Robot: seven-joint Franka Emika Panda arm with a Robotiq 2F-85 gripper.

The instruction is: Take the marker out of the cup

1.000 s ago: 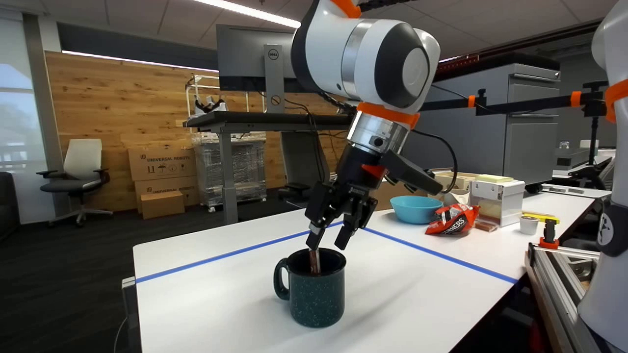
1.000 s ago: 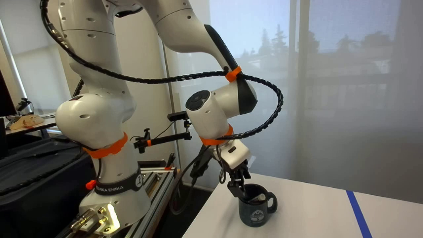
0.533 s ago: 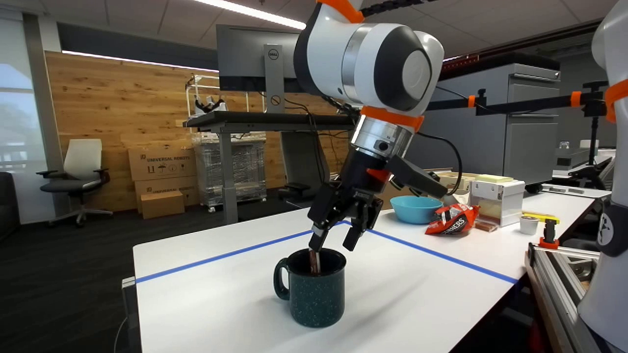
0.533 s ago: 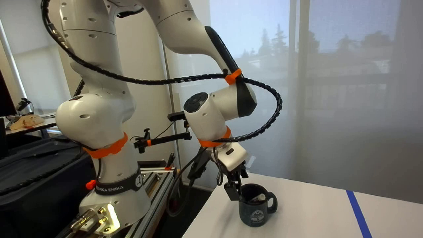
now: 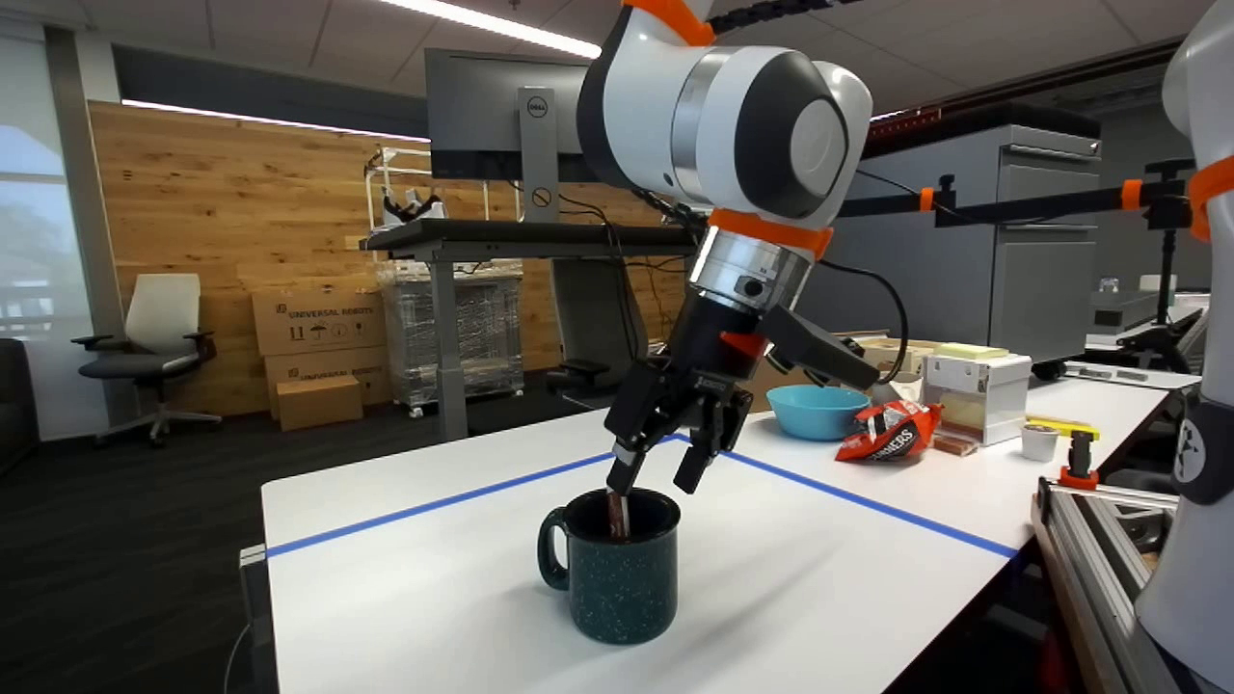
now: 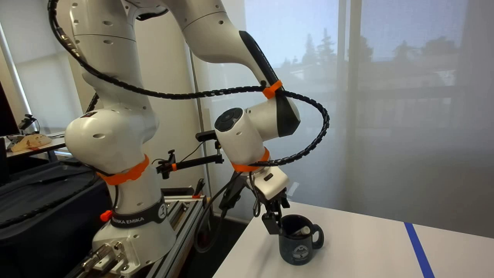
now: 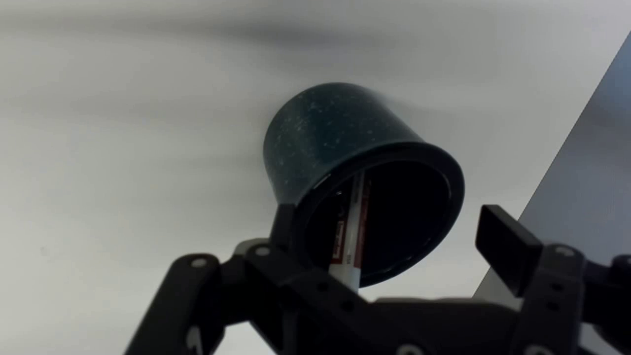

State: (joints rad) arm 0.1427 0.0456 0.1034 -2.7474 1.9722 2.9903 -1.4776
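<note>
The cup, a dark teal speckled mug [image 5: 622, 593], stands upright on the white table and also shows in an exterior view [image 6: 297, 247] and the wrist view [image 7: 325, 130]. The marker, white with a dark red label, leans inside it and shows in both exterior views [image 5: 618, 516] [image 6: 303, 231] and the wrist view [image 7: 350, 231]. My gripper [image 5: 656, 474] is open at the cup's rim, tilted. It shows also in an exterior view [image 6: 278, 216] and the wrist view [image 7: 394, 234]. The left finger in the wrist view hides the marker's upper end; I cannot tell whether they touch.
Blue tape lines [image 5: 463, 496] cross the table [image 5: 386, 598]. A light-blue bowl [image 5: 818, 413], a red snack bag [image 5: 889, 431], a white box [image 5: 976, 395] and a small white cup [image 5: 1039, 442] stand farther back. The table's edge runs near the robot's base [image 6: 131, 231].
My open gripper shifted slightly towards the robot's base in the first half second, then stayed still. The cup and the marker have not moved.
</note>
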